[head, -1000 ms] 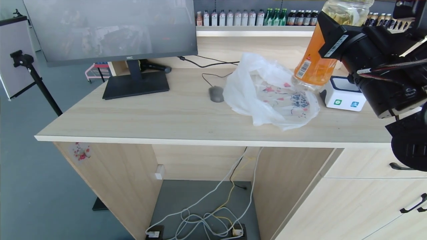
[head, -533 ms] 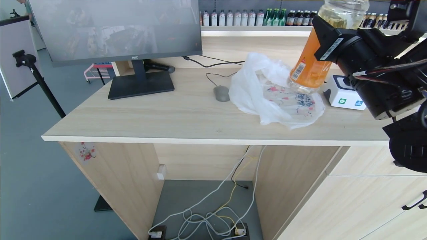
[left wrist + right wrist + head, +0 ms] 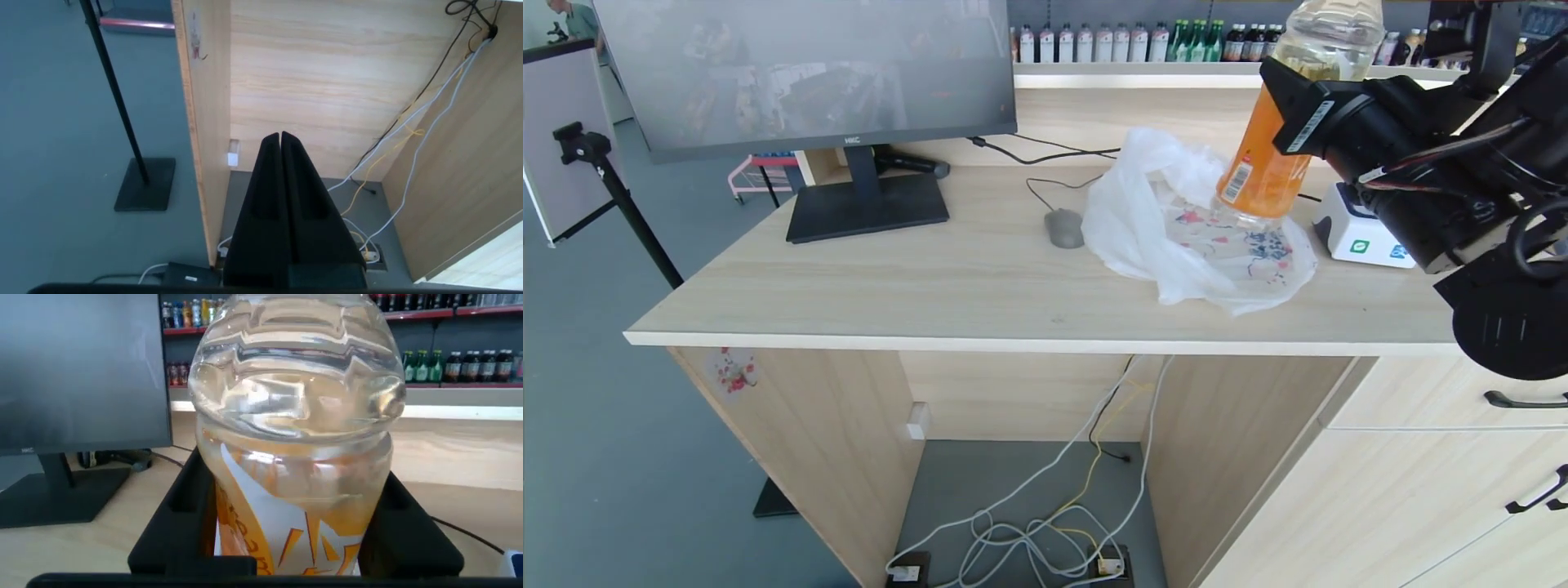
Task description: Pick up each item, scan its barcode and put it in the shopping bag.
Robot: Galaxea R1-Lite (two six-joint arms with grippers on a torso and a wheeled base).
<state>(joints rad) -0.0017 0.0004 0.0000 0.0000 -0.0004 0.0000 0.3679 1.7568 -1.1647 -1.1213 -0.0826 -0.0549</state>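
Observation:
My right gripper (image 3: 1289,91) is shut on a clear bottle (image 3: 1260,155) with an orange label and a barcode. It holds the bottle tilted, base down, just above the white plastic shopping bag (image 3: 1188,237) that lies crumpled on the desk. In the right wrist view the bottle (image 3: 298,457) sits between the two black fingers (image 3: 176,527). The small white scanner (image 3: 1360,237) stands on the desk just right of the bag. My left gripper (image 3: 281,143) is shut on nothing and hangs low beside the desk's wooden side panel.
A monitor (image 3: 809,73) stands at the desk's back left, with a grey mouse (image 3: 1065,228) left of the bag. Drink bottles line the shelf (image 3: 1143,42) behind. Cables (image 3: 1045,523) lie on the floor under the desk, and a black stand (image 3: 613,196) is at the left.
The head view has shifted. Relative to the bag, my right gripper has carried the bottle slightly left, still over the bag, and a little lower.

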